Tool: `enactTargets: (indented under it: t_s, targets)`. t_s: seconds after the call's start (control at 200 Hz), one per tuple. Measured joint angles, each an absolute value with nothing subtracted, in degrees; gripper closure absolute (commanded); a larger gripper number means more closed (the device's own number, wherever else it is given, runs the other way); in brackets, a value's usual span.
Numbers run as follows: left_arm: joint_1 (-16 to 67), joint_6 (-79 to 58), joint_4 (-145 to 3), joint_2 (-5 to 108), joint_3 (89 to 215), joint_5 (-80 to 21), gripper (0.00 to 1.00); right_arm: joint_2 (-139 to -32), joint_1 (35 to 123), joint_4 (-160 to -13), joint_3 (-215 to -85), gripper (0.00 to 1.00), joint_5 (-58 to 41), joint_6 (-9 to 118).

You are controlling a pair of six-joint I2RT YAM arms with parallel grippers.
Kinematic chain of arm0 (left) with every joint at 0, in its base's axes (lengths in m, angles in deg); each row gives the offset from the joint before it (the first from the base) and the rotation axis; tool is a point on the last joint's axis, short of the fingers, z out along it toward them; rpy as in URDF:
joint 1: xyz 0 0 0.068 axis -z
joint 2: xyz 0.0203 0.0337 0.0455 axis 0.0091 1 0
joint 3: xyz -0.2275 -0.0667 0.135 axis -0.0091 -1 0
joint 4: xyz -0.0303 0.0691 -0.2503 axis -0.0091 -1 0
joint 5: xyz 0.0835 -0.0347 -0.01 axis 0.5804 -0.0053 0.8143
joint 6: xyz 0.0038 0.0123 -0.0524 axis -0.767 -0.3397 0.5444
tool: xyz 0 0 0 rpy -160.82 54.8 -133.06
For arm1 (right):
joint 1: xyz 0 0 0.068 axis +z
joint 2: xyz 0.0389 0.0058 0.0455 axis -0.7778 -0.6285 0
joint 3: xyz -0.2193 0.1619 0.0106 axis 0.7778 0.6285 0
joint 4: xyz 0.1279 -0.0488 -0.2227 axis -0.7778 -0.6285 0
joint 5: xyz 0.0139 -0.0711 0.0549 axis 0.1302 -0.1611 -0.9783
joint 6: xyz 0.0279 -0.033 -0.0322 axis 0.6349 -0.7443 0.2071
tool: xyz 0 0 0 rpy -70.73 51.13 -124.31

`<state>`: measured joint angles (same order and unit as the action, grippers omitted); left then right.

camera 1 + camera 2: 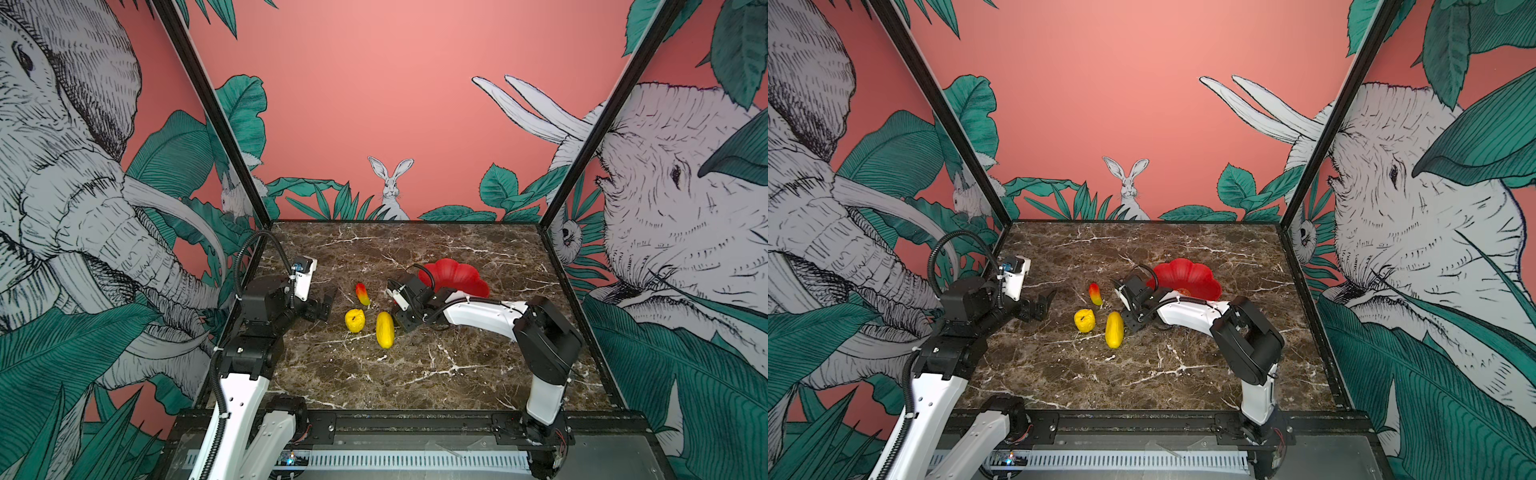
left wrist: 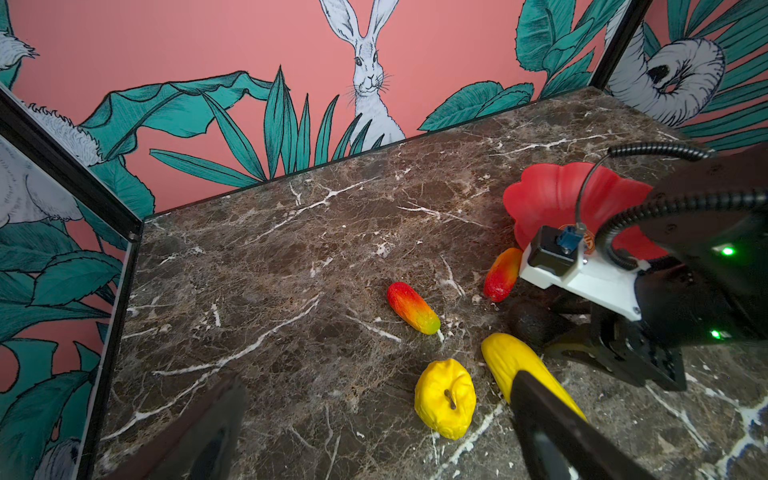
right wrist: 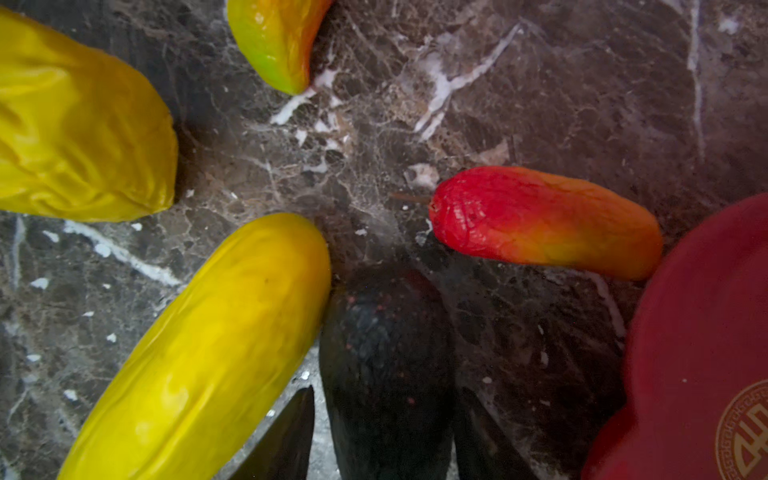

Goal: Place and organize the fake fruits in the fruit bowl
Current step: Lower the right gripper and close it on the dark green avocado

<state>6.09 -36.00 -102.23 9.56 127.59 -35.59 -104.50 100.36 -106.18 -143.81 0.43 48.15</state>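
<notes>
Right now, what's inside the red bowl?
No fruit shows in the bowl, only a gold mark. The right arm hides its near part.

A marble table (image 1: 415,374) carries the fruit bowl (image 1: 457,274) and fake fruits (image 1: 385,329).

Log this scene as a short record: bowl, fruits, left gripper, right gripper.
bowl: red, no fruit seen inside
on table: round yellow fruit, long yellow fruit, black fruit, red-orange fruit by bowl, second red-orange fruit
left gripper: open, empty
right gripper: open, fingers flanking black fruit, gap on one side
</notes>
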Motion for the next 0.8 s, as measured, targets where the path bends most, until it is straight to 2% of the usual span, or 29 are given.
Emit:
enactTargets:
  t_s: [0.325,0.515,0.8]
  targets:
    - [6.1,-36.0,-102.3,9.5,127.6,-35.3,0.00,-107.6,100.1,-105.1,-147.2,0.48,-1.3,48.6]
    - [6.1,-36.0,-102.3,9.4,127.6,-35.0,0.00,-107.6,100.1,-104.4,-147.2,0.70,-2.0,48.8]
    - [6.1,-36.2,-102.3,9.4,127.6,-34.5,0.00,-107.5,100.1,-104.8,-147.6,0.90,-2.5,48.7]
